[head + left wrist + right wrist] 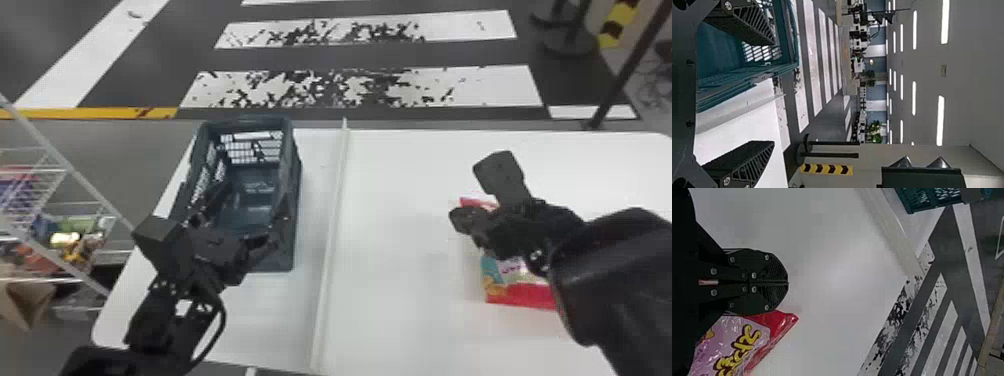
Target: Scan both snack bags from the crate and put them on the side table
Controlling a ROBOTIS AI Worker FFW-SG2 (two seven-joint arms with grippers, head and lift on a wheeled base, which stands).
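Crate [294, 192], lattice-walled, stands left of a glossy snack bag [756, 335].

Through my right wrist camera I have the right tool [462, 220] over the white table [828, 278], fingertips meeting — a pink-and-red snack bag [738, 344] lies partly hidden by it. Past the pale ridge [891, 235] I see part of the crate [926, 199] — and striped floor [922, 321].
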